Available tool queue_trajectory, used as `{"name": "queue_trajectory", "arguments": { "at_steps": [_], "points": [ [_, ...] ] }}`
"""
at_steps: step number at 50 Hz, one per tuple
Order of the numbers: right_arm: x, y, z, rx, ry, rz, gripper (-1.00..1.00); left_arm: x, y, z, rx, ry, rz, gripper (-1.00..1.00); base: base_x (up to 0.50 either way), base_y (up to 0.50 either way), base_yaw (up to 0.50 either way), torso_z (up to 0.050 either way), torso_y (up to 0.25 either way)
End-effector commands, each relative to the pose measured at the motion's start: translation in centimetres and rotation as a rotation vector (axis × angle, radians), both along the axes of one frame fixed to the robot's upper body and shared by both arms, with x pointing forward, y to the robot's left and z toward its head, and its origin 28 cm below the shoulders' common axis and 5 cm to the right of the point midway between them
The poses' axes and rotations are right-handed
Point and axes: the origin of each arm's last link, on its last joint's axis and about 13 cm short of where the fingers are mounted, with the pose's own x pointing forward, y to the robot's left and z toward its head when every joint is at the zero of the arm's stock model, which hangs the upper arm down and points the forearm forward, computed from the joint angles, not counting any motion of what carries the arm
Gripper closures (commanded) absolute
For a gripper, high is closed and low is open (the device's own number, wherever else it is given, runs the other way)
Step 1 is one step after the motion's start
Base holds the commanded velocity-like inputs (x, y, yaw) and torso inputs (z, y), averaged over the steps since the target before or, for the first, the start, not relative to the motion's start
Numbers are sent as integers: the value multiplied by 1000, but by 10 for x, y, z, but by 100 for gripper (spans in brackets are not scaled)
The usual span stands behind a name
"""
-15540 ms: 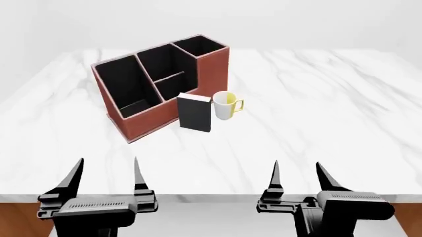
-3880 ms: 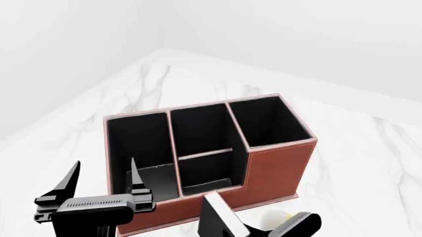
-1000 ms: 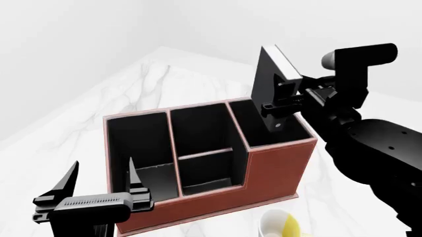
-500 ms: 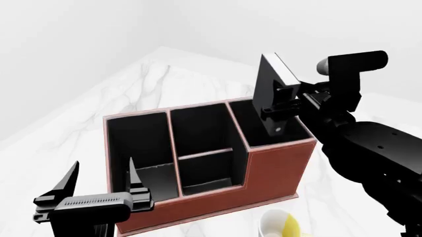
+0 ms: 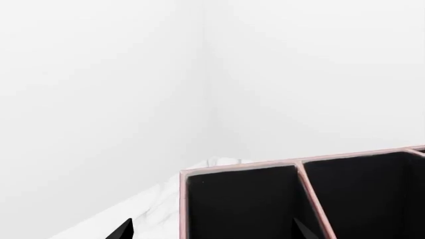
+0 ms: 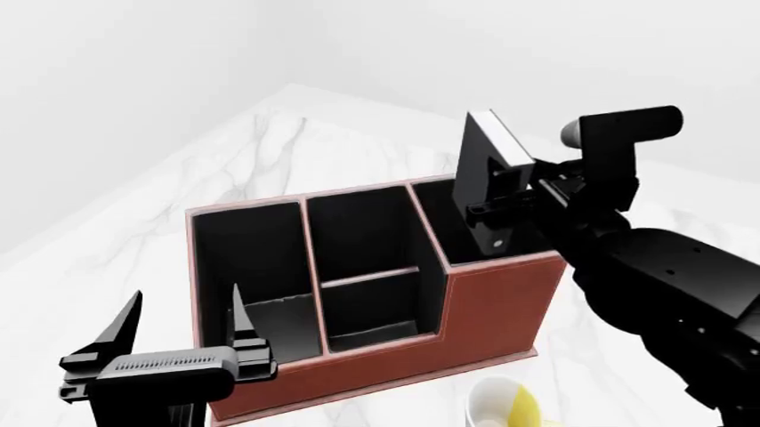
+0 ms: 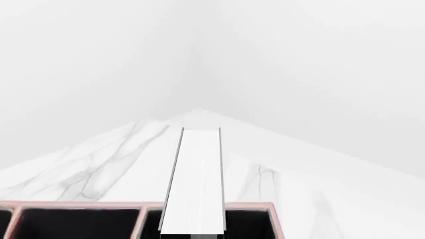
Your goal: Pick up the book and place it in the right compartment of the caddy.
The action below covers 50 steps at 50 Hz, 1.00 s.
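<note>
Right claw (image 6: 499, 203): clamped on the book (image 6: 485, 173), gripping its lower part, at upper right of centre in the head view.
Book: held nearly upright and slightly tilted, white page edges (image 7: 194, 181) facing the right wrist camera; its lower end now sits at or just inside the mouth of the right compartment (image 6: 457, 227).
Change: across the last second the book has come down and a little toward the picture's left; earlier it stood higher above the rim, and a few seconds back it was low at the bottom edge of the head view.
Meaning: lifting and carrying look finished; lowering is under way, and I judge the task close to done once the book drops between the walls and is let go.
Caddy (image 6: 499, 307): reddish-brown, centre of the head view on the marble desk (image 6: 238, 169), in the same place as in all but the earliest picture.
Risk: the tilted book may catch the compartment's rim.
Left claw (image 6: 184, 334): spread wide and holding nothing, lower left of the head view, unmoved.
Mug (image 6: 505, 409): white and yellow, bottom edge, in front of the caddy.
</note>
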Motion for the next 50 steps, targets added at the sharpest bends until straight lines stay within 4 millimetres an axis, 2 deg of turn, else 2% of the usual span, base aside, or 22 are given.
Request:
{"name": "queue_trajectory", "arguments": {
  "at_steps": [1,50],
  "points": [
    [4,-3,2,-14,-36,-19,100,0,0,0,-1,1,0,-100,0,0,0,0,0],
    [9,-4,-20,-11,10,-22,100,0,0,0,-3,-1,1,-100,0,0,0,0,1]
  ]
}}
